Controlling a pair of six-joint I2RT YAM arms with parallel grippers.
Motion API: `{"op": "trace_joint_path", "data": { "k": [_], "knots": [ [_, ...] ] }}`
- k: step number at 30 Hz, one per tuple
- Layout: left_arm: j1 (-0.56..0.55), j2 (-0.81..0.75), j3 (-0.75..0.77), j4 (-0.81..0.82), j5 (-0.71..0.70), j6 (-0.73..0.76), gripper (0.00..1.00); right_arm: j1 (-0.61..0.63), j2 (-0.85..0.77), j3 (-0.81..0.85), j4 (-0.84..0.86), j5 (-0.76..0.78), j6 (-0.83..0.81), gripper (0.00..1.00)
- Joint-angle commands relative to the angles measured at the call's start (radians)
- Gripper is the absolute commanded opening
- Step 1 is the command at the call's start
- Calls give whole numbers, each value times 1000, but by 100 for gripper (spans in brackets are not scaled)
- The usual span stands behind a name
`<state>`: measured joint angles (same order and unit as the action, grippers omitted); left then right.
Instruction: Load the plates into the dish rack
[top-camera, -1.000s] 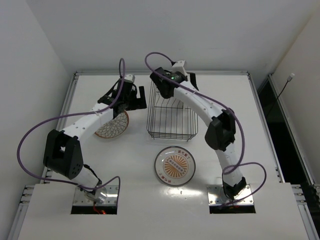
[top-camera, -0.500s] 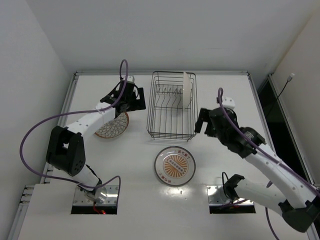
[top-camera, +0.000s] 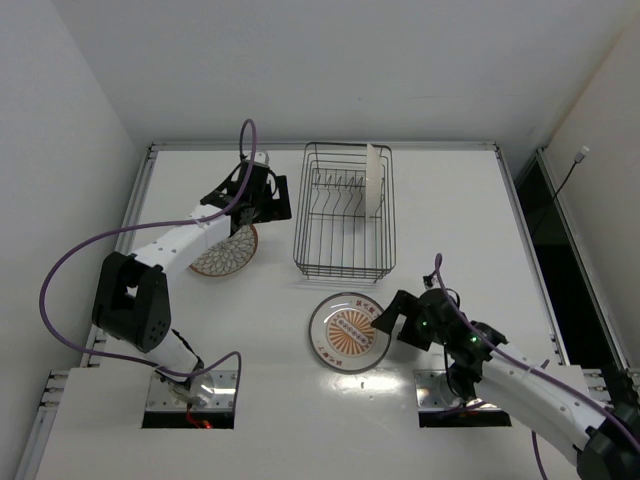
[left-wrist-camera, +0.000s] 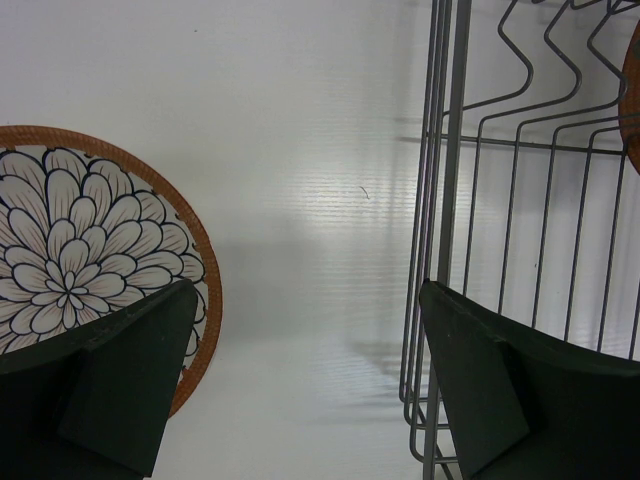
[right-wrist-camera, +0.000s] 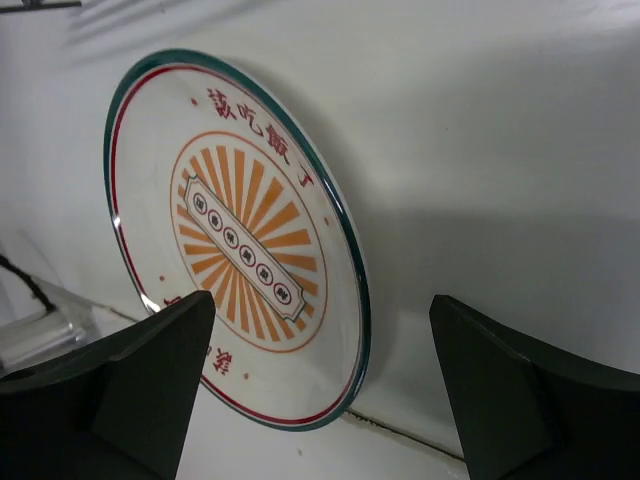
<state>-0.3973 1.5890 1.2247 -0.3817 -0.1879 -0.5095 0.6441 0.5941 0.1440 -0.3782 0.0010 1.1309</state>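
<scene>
Seen from above, one plate (top-camera: 372, 180) stands upright in the rack (top-camera: 297, 230). The flower plate (top-camera: 225, 252) lies flat on the table (top-camera: 450, 200) left of the rack, and the sun plate (top-camera: 348, 332) lies in front of it. The left gripper (top-camera: 268, 208) hangs between flower plate and rack, and the right gripper (top-camera: 388, 322) is at the sun plate's right edge. In the left wrist view the jaws are spread wide and hold nothing. In the right wrist view the jaws are also spread and grip nothing, with the sun plate beyond them.

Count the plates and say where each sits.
3. An upright plate stands in the dish rack; a petal-patterned plate lies left of it; a sunburst plate lies on its near side. None seem hidden.
</scene>
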Motion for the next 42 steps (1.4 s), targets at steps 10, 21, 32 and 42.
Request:
{"op": "trace_joint_path", "data": {
  "k": [10,21,32,42],
  "knots": [
    [9,-24,18,9,4,2,92,0,214,-172,398,-156,145,69],
    [9,-34,18,9,4,2,92,9,225,-80,194,-81,120,0],
    [9,-34,18,9,-5,2,92,114,85,646,-539,140,-94,0],
    [9,-34,18,9,-24,2,92,132,482,1311,-728,586,-275,0]
  ]
}}
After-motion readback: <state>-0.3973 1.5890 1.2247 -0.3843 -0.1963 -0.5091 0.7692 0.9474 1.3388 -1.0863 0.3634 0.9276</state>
